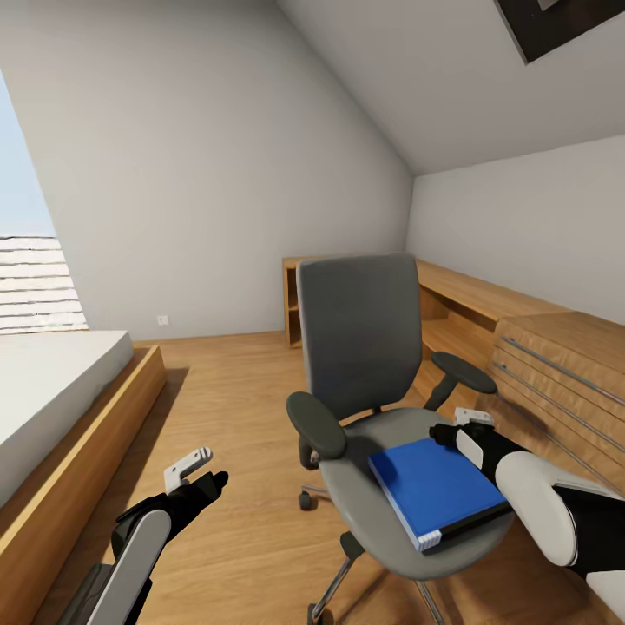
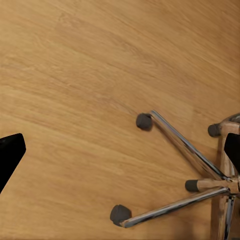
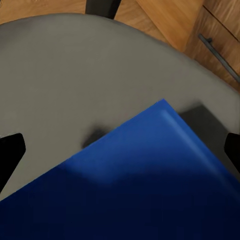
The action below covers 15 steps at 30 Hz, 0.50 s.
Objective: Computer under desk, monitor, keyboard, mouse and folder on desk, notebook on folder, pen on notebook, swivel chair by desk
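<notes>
Oak floor (image 1: 234, 417), one swivel chair (image 1: 365, 347), one folder (image 1: 434, 486)

White-shelled forearms, black wrists (grey strip left), pale brackets.

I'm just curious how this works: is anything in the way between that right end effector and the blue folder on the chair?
Nothing visible is. The right end effector hangs open just above the folder, which lies bare on the swivel chair seat. The chair's armrest sits beside the arm, not between them.
</notes>
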Motion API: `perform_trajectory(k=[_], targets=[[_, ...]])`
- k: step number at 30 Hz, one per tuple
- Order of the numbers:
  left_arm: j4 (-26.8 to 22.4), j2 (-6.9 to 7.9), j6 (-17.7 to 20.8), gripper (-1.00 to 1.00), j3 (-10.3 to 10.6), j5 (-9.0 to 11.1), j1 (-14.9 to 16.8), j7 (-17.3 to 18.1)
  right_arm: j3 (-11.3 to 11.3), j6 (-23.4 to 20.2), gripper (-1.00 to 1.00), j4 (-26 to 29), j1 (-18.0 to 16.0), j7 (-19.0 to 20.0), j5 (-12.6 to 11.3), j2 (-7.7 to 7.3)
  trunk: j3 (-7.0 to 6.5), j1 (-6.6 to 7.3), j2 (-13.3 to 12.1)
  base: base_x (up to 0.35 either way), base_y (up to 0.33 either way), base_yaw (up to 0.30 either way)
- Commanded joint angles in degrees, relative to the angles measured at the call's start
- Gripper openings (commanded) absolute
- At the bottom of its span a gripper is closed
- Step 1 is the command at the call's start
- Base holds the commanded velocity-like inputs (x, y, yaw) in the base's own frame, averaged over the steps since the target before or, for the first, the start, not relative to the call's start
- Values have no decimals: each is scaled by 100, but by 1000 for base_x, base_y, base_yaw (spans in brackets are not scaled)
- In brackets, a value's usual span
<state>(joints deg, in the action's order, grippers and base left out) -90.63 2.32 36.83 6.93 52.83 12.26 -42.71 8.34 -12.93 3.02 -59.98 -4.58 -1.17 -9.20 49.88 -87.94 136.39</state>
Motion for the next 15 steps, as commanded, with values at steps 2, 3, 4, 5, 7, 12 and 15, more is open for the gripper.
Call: perform_trajectory(k=[2, 3, 4, 5, 7, 12, 15], targets=[[-8, 5, 0, 100, 10, 52, 5, -57, 81, -27, 100, -3, 4, -16, -41, 3, 26, -22, 43, 0, 0, 0], [-8, 5, 0, 100, 10, 52, 5, -56, 81, -26, 100, -3, 4, -16, -41, 4, 26, -22, 43, 0, 0, 0], [-8, 5, 1, 100, 10, 52, 4, -55, 81, -26, 100, -3, 4, -16, -41, 5, 26, -22, 43, 0, 0, 0], [-8, 5, 4, 100, 9, 52, 6, -55, 81, -27, 100, -3, 4, -16, -41, 5, 26, -22, 43, 0, 0, 0], [-8, 5, 6, 100, 6, 52, 7, -54, 81, -26, 100, -3, 4, -16, -41, 5, 26, -22, 43, 0, 0, 0], [-8, 5, 0, 100, 3, 52, 7, -54, 79, -25, 100, -3, 4, -17, -39, 6, 26, -22, 43, 0, 0, 0], [-8, 5, -6, 100, 2, 52, 7, -54, 76, -25, 100, -4, 4, -17, -35, 6, 26, -22, 43, 0, 0, 0]])
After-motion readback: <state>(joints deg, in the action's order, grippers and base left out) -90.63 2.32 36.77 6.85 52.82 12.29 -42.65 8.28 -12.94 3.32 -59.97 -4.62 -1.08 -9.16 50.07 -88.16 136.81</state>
